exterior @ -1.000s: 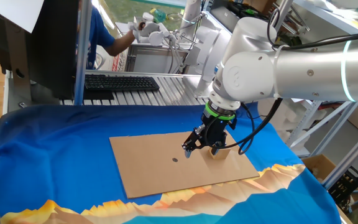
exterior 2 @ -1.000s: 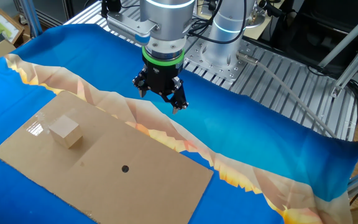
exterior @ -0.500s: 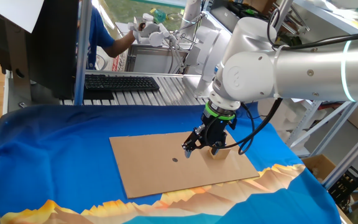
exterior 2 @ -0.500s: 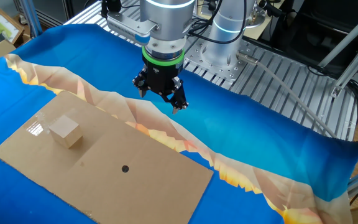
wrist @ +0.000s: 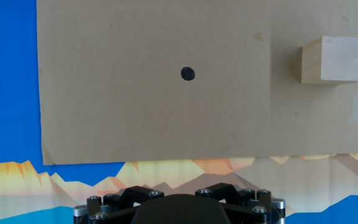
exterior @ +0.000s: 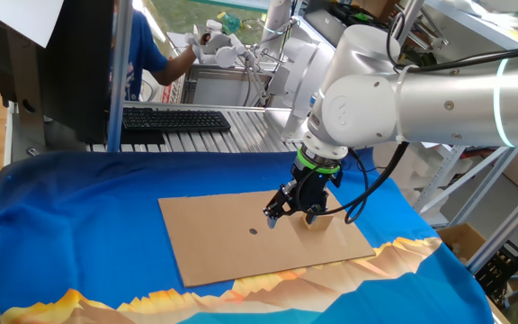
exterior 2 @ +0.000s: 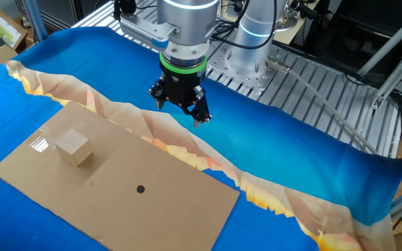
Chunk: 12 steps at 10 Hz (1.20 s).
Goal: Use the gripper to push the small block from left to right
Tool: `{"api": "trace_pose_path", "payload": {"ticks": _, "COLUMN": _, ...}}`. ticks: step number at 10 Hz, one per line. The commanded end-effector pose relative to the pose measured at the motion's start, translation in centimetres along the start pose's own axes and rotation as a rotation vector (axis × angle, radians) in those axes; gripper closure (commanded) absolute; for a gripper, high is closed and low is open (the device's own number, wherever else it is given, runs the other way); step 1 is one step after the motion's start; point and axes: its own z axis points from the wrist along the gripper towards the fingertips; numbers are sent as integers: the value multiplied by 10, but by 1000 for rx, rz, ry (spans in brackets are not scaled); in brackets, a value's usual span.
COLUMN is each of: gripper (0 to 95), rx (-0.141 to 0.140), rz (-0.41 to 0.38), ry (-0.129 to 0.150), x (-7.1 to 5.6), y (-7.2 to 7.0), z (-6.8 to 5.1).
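Note:
The small block (exterior 2: 72, 148) is a light tan wooden cube standing on the brown cardboard sheet (exterior 2: 152, 209), near one end. In the hand view the small block (wrist: 331, 60) is at the upper right. In one fixed view the small block (exterior: 317, 222) is mostly hidden behind the tool. The gripper (exterior 2: 180, 113), black with a green ring above it, hangs above the blue and orange cloth beside the sheet's long edge, well apart from the block. Its fingers are spread, with nothing between them. It also shows in both fixed views (exterior: 290, 216). In the hand view only its black body (wrist: 179, 208) shows.
A black dot (wrist: 188, 74) marks the sheet's middle. The cloth (exterior 2: 292, 160) covers the table. A ribbed metal surface with the arm's base (exterior 2: 257, 42) and a keyboard (exterior: 174, 119) lie beyond the cloth. A person in blue (exterior: 151, 54) stands at the back.

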Motion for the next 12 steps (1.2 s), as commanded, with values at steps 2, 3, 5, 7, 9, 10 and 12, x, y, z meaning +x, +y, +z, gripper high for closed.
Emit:
{"api": "trace_pose_path", "payload": {"ticks": 2, "gripper": 950, "rx": 67, "rz": -46, "ry": 85, "x": 0, "y": 0, "z": 0}}
{"api": "trace_pose_path", "payload": {"ticks": 3, "gripper": 950, "rx": 67, "rz": -48, "ry": 87, "x": 0, "y": 0, "z": 0}}
{"api": "trace_pose_path", "payload": {"ticks": 5, "gripper": 950, "rx": 66, "rz": -49, "ry": 90, "x": 0, "y": 1, "z": 0}}
{"api": "trace_pose_path", "payload": {"ticks": 7, "gripper": 950, "rx": 66, "rz": -53, "ry": 90, "x": 0, "y": 1, "z": 0}}
{"api": "trace_pose_path", "payload": {"ticks": 9, "gripper": 950, "rx": 66, "rz": -56, "ry": 90, "x": 0, "y": 1, "z": 0}}
{"api": "trace_pose_path", "payload": {"ticks": 10, "gripper": 950, "rx": 66, "rz": -57, "ry": 90, "x": 0, "y": 1, "z": 0}}
{"api": "trace_pose_path", "payload": {"ticks": 12, "gripper": 950, "rx": 65, "rz": -59, "ry": 90, "x": 0, "y": 1, "z": 0}}
